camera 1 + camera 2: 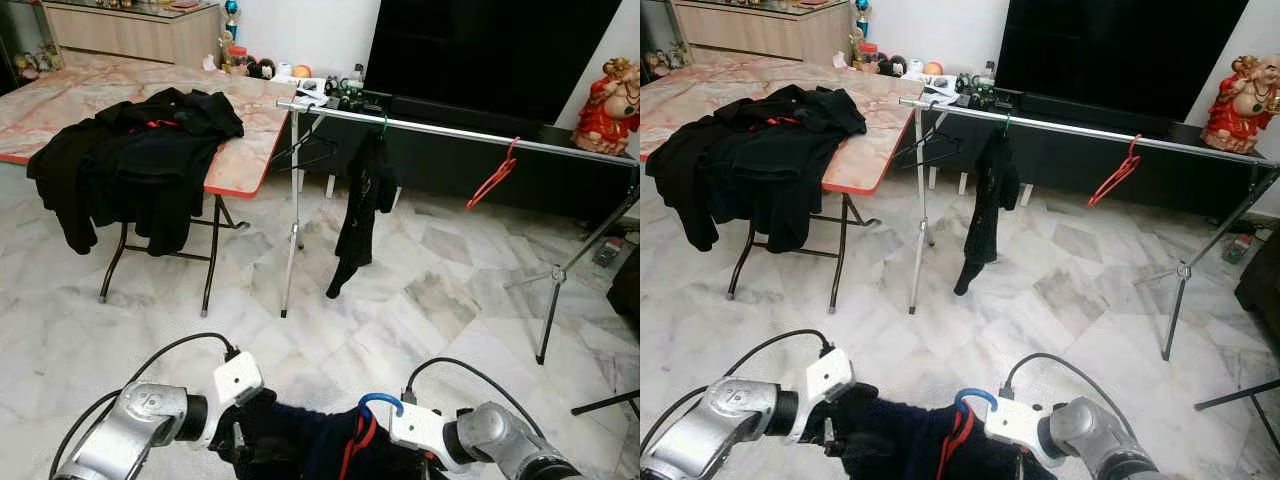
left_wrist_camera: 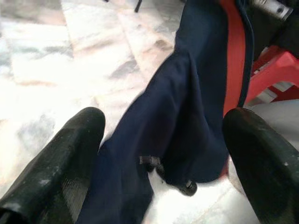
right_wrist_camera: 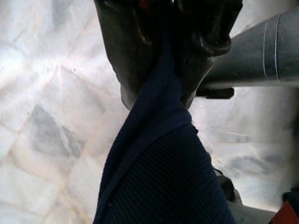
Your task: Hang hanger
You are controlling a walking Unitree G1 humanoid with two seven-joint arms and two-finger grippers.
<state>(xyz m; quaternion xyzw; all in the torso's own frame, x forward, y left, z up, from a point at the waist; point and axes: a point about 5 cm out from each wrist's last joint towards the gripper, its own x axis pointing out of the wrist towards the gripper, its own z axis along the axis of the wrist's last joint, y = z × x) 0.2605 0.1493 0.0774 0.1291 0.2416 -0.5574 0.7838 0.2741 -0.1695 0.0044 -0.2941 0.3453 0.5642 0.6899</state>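
The dark blue garment [image 1: 300, 440] on its blue hanger [image 1: 355, 440] hung pinched in the right claw [image 3: 161, 70], the wide-open left claw [image 2: 159, 154] straddling its fabric to steady it, with the rail [image 1: 450, 132] well ahead.

Both eye views look forward and down from the head across the marble floor [image 1: 400, 300] to the clothes rail [image 1: 450, 130], sharing nearly the same scene. Each wrist view peers close along its fingers at the navy garment [image 2: 187, 116] over floor.
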